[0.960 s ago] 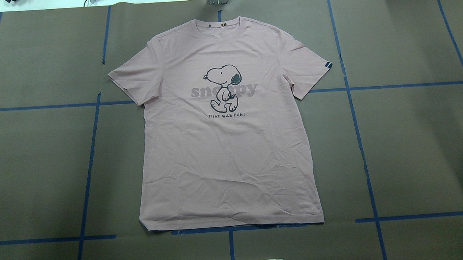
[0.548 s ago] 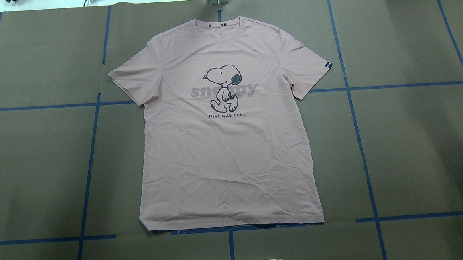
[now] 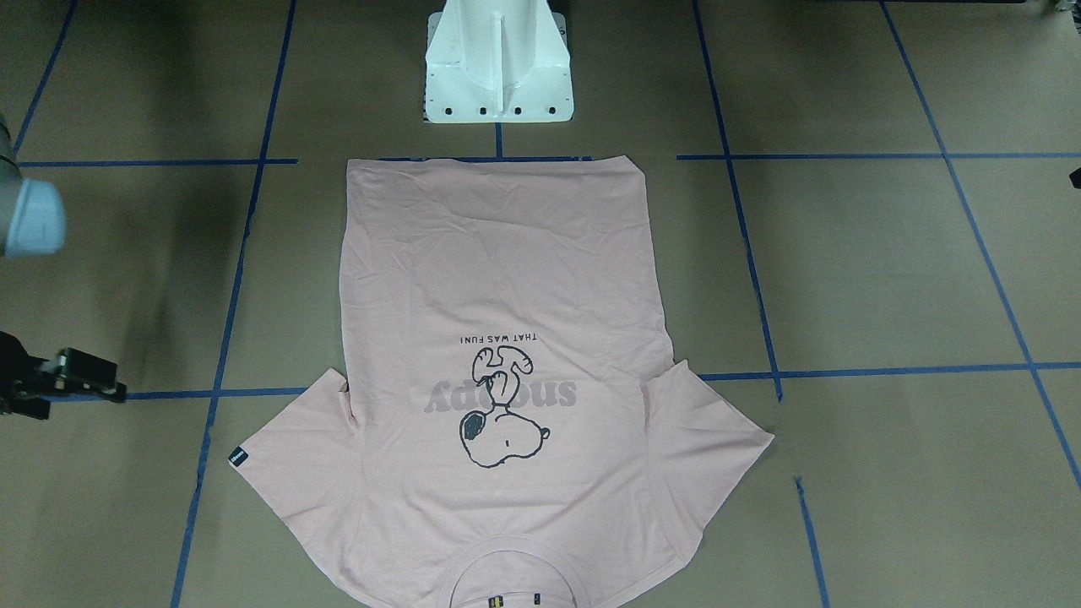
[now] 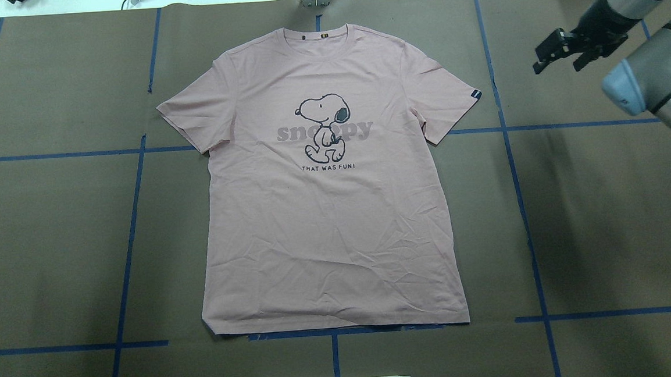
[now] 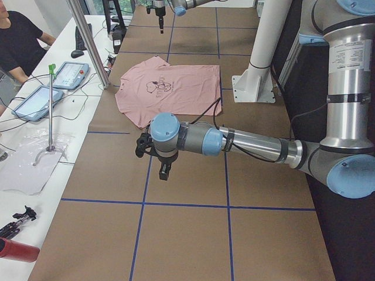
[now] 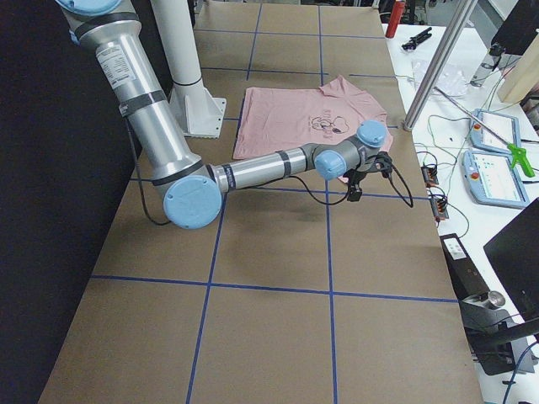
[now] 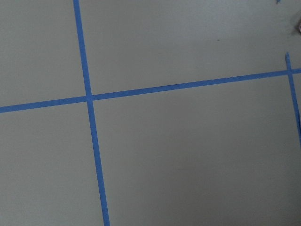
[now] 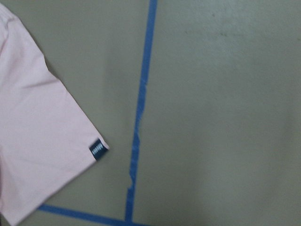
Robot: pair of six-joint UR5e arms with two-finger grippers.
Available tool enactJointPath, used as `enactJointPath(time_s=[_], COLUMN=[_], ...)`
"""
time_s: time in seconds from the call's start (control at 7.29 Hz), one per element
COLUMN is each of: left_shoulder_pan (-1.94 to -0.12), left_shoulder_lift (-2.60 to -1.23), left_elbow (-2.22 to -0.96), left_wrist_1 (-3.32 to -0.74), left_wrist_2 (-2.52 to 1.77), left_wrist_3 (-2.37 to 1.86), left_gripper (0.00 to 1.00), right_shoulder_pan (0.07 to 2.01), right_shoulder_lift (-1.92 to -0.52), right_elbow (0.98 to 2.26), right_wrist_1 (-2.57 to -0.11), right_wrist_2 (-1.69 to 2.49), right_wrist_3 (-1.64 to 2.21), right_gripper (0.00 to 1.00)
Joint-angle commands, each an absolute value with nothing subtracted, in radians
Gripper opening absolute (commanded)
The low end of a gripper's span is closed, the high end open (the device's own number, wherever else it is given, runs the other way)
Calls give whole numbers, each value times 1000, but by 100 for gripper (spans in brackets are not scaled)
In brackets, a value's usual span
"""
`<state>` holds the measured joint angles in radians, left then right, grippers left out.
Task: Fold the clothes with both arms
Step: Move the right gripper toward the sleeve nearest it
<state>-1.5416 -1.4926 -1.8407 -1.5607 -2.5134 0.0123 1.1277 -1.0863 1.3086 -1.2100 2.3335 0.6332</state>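
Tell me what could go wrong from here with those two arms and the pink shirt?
1. The T-shirt lies flat on the brown paper, so the right gripper, jaws open near the tagged sleeve, might pinch paper or only one layer.
2. The left gripper hangs farther from the shirt; uneven grasps could skew the fold.
3. Creases near the hem may get folded in.
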Motion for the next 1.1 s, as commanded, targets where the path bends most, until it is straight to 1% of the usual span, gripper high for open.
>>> enactJointPath(time_s=[0.0, 0.14, 0.55, 0.82, 0.96], left_shoulder_pan=[-1542, -1542, -1542, -1542, -1542], left_shoulder_lift=[-1493, -1493, -1493, -1493, -1493], left_elbow=[-1859, -1859, -1861, -1861, -1861], left_wrist_1=[-1562, -1562, -1562, -1562, -1562], left_wrist_2=[-2514, -2514, -2513, -2513, -2513], left_wrist_3=[11, 12, 12, 12, 12], left_gripper=[100, 100, 100, 100, 100], right_shoulder_pan=[981, 947, 907, 899, 899], right_shoulder_lift=[-1008, -1003, -996, -993, -992], right_elbow=[1214, 1206, 1167, 1161, 1160], right_wrist_1=[-972, -971, -971, -971, -973], right_wrist_2=[2097, 2042, 1980, 1941, 1939], right_wrist_3=[1078, 1119, 1120, 1120, 1120], right_gripper=[86, 78, 70, 68, 64])
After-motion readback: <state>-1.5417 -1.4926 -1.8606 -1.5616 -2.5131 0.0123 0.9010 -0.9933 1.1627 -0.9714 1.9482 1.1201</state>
